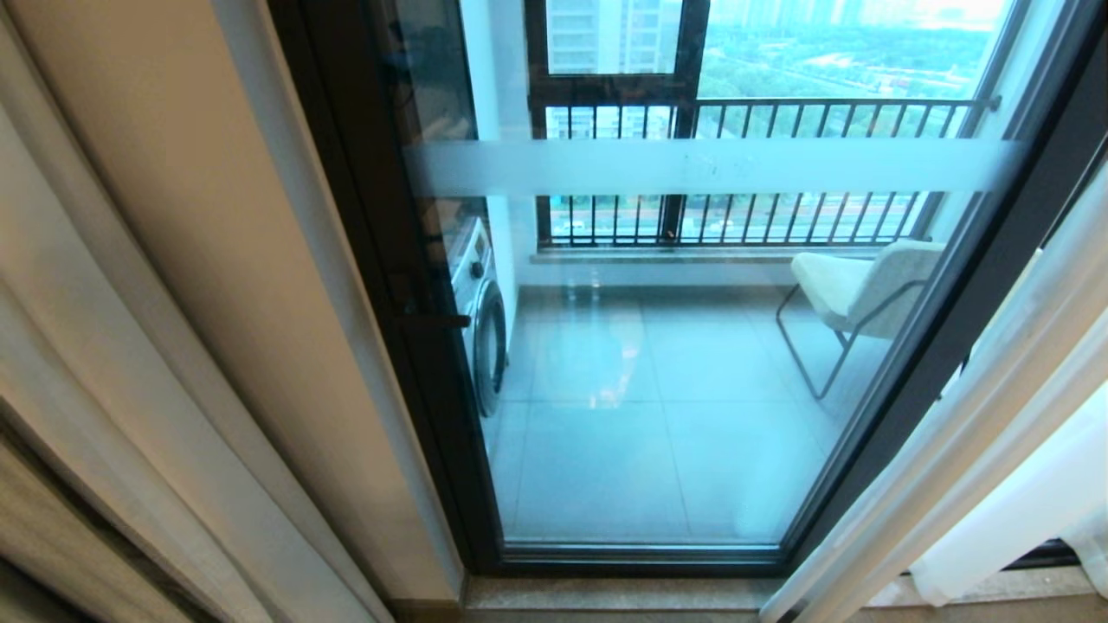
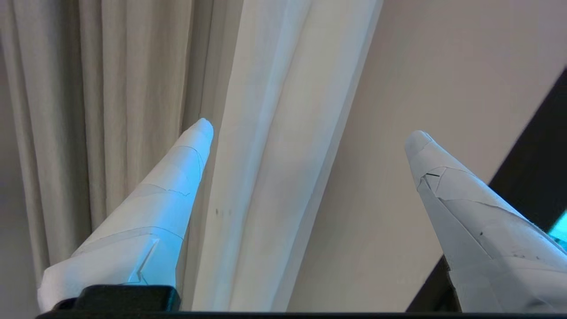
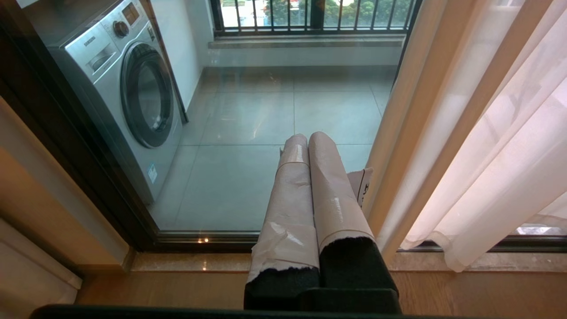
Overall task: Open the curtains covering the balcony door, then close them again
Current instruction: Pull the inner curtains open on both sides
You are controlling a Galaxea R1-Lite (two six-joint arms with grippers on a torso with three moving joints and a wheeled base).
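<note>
The balcony door (image 1: 675, 363) shows bare glass in a dark frame, with a frosted band (image 1: 692, 166) across it. The curtains hang drawn to both sides: a sheer white panel (image 1: 978, 433) on the right and pale folds (image 1: 35, 363) at the far left. No gripper is in the head view. My left gripper (image 2: 310, 130) is open, its taped fingers wide apart. A white curtain fold (image 2: 261, 155) hangs just beyond them, close to one fingertip (image 2: 201, 128), with nothing held. My right gripper (image 3: 308, 137) is shut and empty, low before the glass, with the sheer curtain (image 3: 487, 155) beside it.
Behind the glass a washing machine (image 1: 480, 311) stands on the left and a pale chair (image 1: 866, 290) on the right, with a black railing (image 1: 762, 112) beyond. A stone threshold (image 1: 606, 597) runs under the door. A beige wall (image 1: 216, 260) flanks the frame's left.
</note>
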